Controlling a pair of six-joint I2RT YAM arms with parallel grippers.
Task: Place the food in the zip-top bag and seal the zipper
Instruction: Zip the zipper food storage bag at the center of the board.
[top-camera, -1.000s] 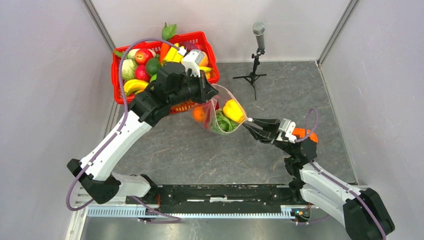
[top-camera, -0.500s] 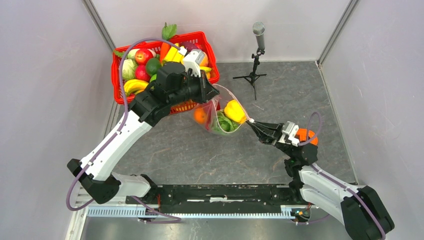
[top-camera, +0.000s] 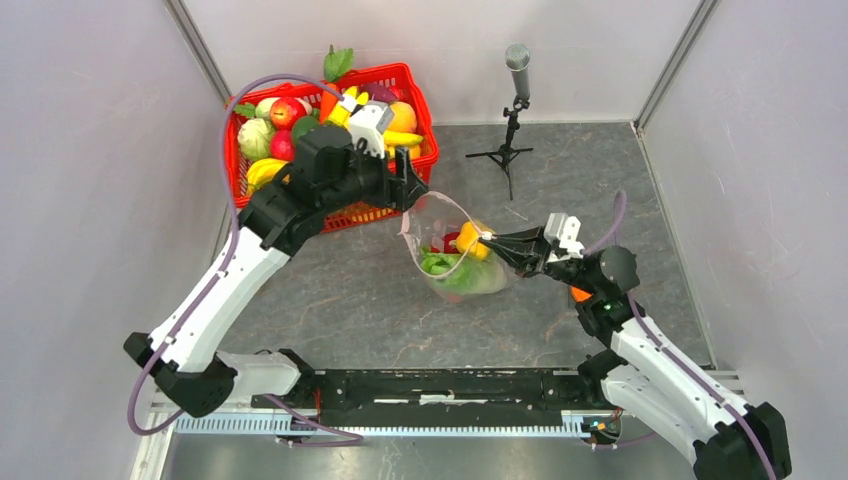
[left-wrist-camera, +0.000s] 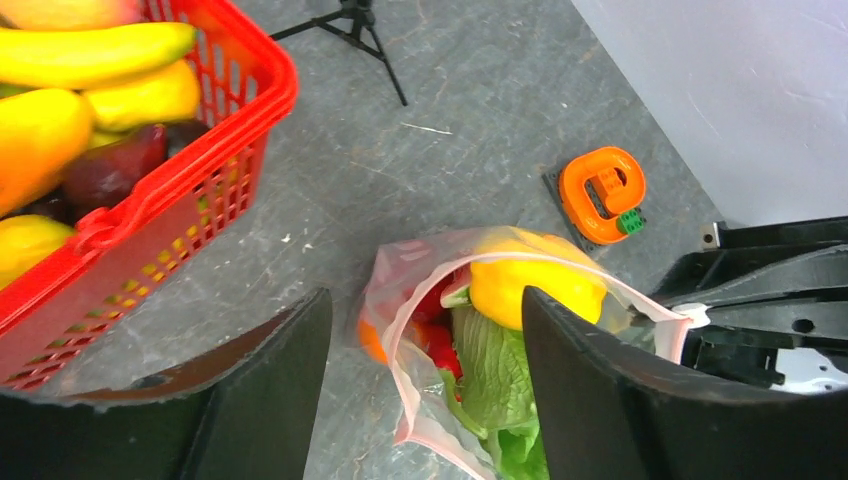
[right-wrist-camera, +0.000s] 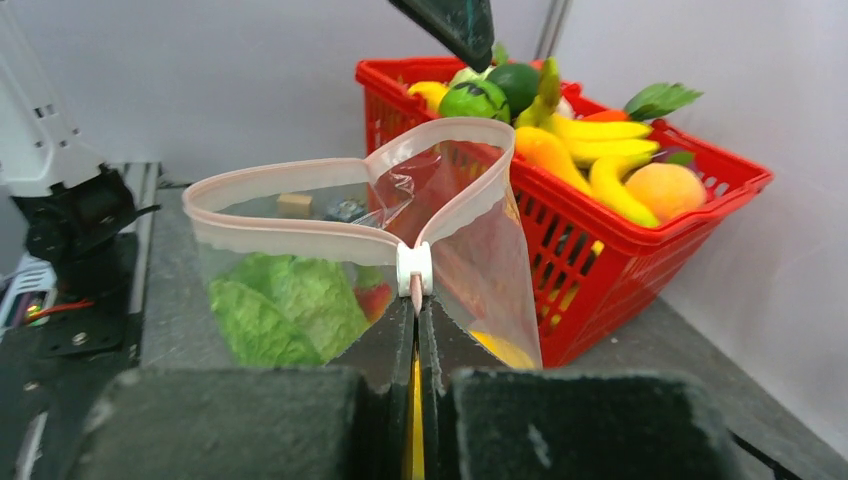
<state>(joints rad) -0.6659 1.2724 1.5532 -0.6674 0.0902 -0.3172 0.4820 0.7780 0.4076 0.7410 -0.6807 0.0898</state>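
Note:
The zip-top bag (top-camera: 470, 278) hangs from my right gripper above the grey table with its mouth open. Inside it are the food pieces: a yellow bell pepper (left-wrist-camera: 535, 282), green cabbage (left-wrist-camera: 498, 378), an orange (left-wrist-camera: 370, 340) and a red piece (left-wrist-camera: 437, 342). My right gripper (top-camera: 488, 239) is shut on the end of the pink zipper (right-wrist-camera: 290, 215), just below its white slider (right-wrist-camera: 414, 263). My left gripper (top-camera: 408, 190) hangs open above the bag's far rim, by the basket's front. Its fingers (left-wrist-camera: 265, 400) straddle the bag from above and hold nothing.
A red mesh basket (top-camera: 412, 85) full of toy produce stands at the back left. A microphone on a small tripod (top-camera: 512, 110) is at the back centre. An orange ring-shaped piece (left-wrist-camera: 600, 188) lies on the table to the right of the bag.
My left gripper opened, let go of the bag's rim and drew back toward the basket. The bag sagged, hanging from my right gripper. My right gripper shut on the zipper's end.

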